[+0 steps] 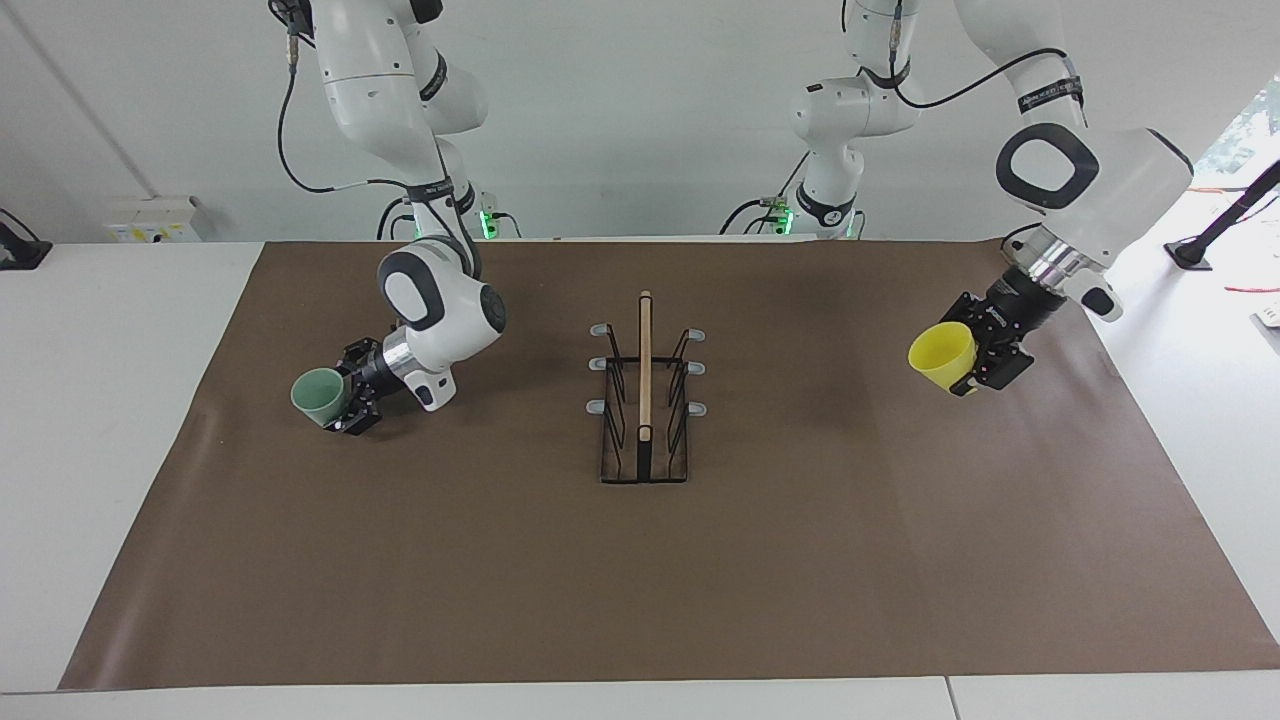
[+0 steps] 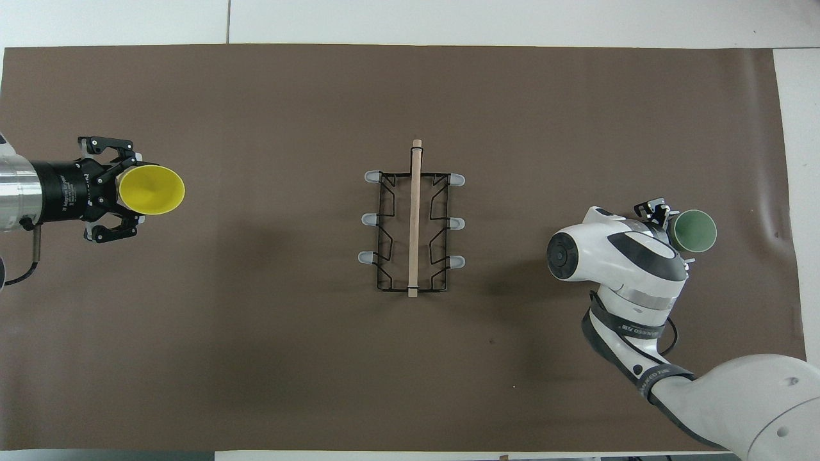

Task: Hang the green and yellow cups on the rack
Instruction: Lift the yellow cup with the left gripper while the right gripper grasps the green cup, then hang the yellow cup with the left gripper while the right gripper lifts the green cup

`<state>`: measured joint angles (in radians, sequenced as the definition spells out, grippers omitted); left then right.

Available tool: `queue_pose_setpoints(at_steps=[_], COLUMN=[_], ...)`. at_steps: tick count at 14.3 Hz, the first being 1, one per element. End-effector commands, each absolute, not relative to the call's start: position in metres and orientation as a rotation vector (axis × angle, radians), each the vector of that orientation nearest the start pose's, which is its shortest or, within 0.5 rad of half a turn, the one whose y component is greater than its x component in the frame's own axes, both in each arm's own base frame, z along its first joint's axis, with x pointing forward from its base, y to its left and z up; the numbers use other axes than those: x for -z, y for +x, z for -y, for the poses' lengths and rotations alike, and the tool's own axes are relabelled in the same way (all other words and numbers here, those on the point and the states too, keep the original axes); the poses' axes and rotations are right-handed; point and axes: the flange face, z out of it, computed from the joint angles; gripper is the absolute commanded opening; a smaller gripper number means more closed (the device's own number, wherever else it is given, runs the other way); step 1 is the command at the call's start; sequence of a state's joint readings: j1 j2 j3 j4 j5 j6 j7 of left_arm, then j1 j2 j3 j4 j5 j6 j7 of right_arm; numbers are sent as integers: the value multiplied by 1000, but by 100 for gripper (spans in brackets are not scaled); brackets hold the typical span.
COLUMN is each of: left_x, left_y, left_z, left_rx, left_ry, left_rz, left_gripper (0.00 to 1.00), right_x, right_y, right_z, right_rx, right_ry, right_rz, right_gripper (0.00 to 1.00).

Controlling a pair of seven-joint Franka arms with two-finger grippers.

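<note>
Neither cup is on the rack point(image 1: 644, 400) yet, so the hanging itself is all still to do. The rack stands in the middle of the brown mat point(image 1: 640, 560) with every prong bare. The left gripper point(image 1: 978, 350) is clenched on the yellow cup point(image 1: 941, 355), which it holds tipped on its side in the air over the left arm's end of the mat, mouth turned toward the rack and well apart from it. At the right arm's end, the right gripper point(image 1: 347, 397) has its jaws set wide about the green cup point(image 1: 319, 393), upright with its mouth pointing up; whether that cup is clear of the mat or resting on it is hard to tell. Judging from this, pick-up is done for at least the yellow cup, and each cup has yet to be carried across and slipped mouth-first over a prong.
</note>
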<state>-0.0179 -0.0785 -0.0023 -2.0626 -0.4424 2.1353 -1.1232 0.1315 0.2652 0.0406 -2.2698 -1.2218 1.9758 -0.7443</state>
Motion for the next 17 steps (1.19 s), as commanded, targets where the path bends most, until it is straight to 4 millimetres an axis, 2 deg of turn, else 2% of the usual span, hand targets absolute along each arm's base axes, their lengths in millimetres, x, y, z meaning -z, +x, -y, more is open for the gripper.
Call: queue_pose_setpoints(at_steps=[1,2,4,5,7,9,10,13,14,17], left_x=[-505,-505,-505,-506,-502,-489,-480,-455,-445,-436], left_y=[536,527,513,505,489,470,460,437,434,436], left_z=[98,135,173,191,224,266,283,332,345,367], left_rx=[-39,53,158,226,375,535,589,740,791,901], left_ry=[-2806,-2784,-2735,-2741,-2683,-2609,-2578,-2491,-2451,-2350], left_rz=[1915,1818,1761,1680,1577,1479,1446,1381,1359,1357], left_gripper=[0,0,0,0,0,0,0,0,0,0], right_x=[-237,-236,-237,-237,-238,-243,-249,-276,-294,-345], right_y=[494,492,492,492,492,496,501,524,531,544], right_z=[-18,-15,-8,-8,-9,-8,-9,-9,-10,0], right_rx=[879,865,851,850,835,844,845,798,770,682], right_ry=[1403,1432,1470,1472,1496,1496,1494,1573,1654,1875], right_rz=[-1712,-1680,-1641,-1638,-1599,-1568,-1551,-1498,-1477,-1414], right_gripper=[100,100,100,96,50,6,0,0,0,0])
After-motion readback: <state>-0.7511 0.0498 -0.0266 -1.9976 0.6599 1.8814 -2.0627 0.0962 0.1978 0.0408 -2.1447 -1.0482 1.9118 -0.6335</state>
